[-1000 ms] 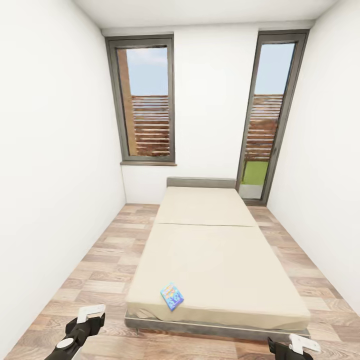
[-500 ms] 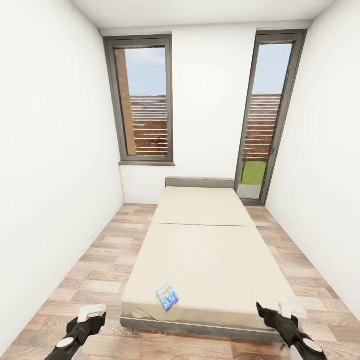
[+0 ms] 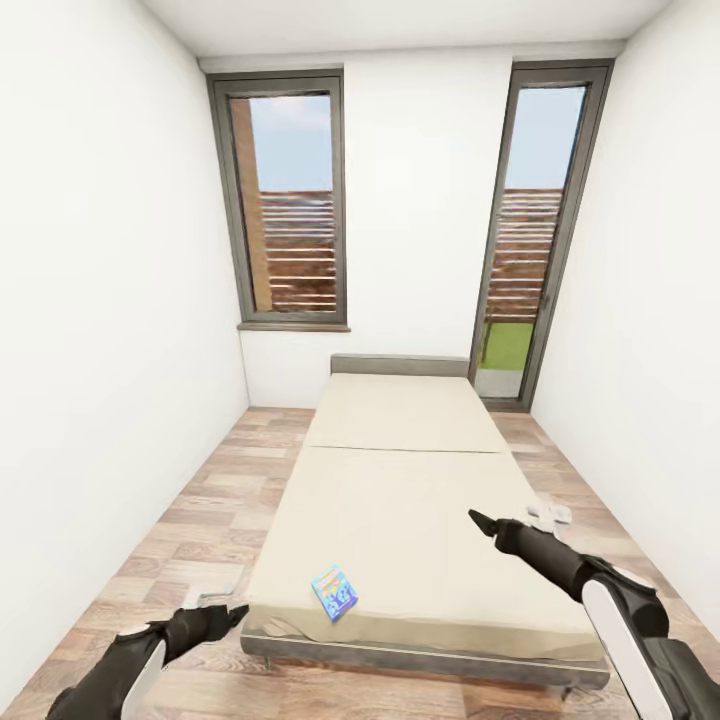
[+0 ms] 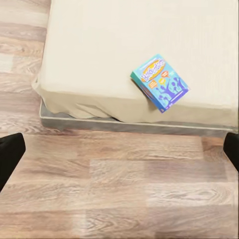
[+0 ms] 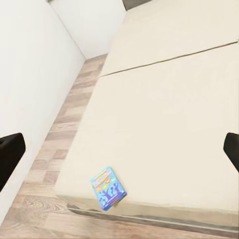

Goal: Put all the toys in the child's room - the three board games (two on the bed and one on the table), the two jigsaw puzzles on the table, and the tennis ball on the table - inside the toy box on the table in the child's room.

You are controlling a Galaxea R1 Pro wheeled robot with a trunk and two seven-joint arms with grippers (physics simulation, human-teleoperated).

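A: Where is the board game?

B: Flat near the foot corner of the bed.

A: And the grippers?

B: Both wide apart: the left gripper over floor, the right gripper above the cover, probably touching nothing.

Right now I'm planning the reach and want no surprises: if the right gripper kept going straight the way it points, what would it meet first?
Most likely the beige cover of the bed. The right gripper aims down over it, and the blue board game sits off that line. Depth is uncertain.
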